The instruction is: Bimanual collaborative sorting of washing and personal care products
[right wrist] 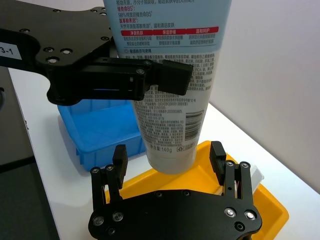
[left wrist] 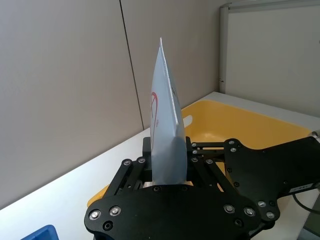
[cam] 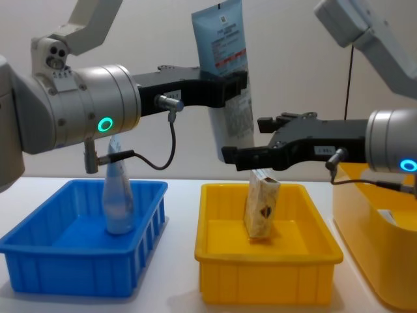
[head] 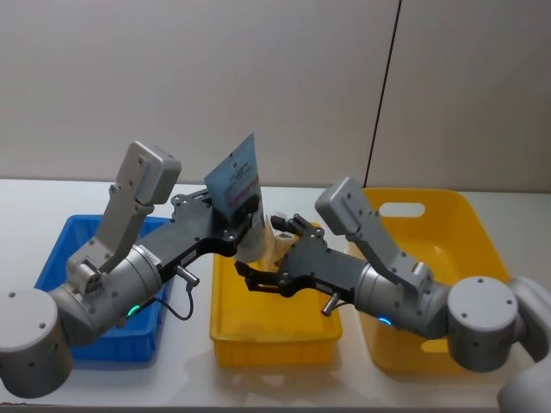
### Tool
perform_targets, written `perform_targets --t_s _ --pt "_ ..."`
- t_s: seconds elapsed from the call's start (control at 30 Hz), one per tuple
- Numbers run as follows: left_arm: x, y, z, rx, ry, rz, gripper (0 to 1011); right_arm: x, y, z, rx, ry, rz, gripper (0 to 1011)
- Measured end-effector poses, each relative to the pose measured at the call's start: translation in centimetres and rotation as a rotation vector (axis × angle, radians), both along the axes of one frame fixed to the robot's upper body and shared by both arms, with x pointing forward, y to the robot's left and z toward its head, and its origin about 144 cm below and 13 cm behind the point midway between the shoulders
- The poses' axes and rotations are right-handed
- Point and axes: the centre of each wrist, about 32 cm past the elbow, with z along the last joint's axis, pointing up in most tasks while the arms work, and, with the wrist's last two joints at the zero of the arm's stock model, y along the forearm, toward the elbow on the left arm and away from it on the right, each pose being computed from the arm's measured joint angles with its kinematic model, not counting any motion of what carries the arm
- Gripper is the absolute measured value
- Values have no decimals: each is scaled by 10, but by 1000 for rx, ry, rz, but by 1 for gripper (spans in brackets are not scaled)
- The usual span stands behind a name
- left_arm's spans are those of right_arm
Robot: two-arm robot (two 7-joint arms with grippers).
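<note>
Currently left gripper (head: 245, 219) clenched on pale-blue tube (cam: 227, 72) mid-body, held upright above middle yellow bin (cam: 264, 283). Right gripper (right wrist: 172, 162) w/ jaws spread, level with tube's cap end. Tube prob. light, soft, slick; best taken near stiffer cap end.

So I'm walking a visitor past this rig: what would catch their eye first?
The pale-blue squeeze tube held upright by the left gripper above the small yellow bin. Just beside it, the right gripper waits open around the tube's lower end. A cream packet stands in that bin, and another tube in the blue bin.
</note>
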Motion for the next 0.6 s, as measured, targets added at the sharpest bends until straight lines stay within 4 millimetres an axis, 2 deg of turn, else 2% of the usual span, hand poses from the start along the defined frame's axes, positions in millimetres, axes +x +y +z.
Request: perform_targets --t_s 0.6 --pt "0 0 0 0 0 0 280 17 14 -5 21 -41 12 992"
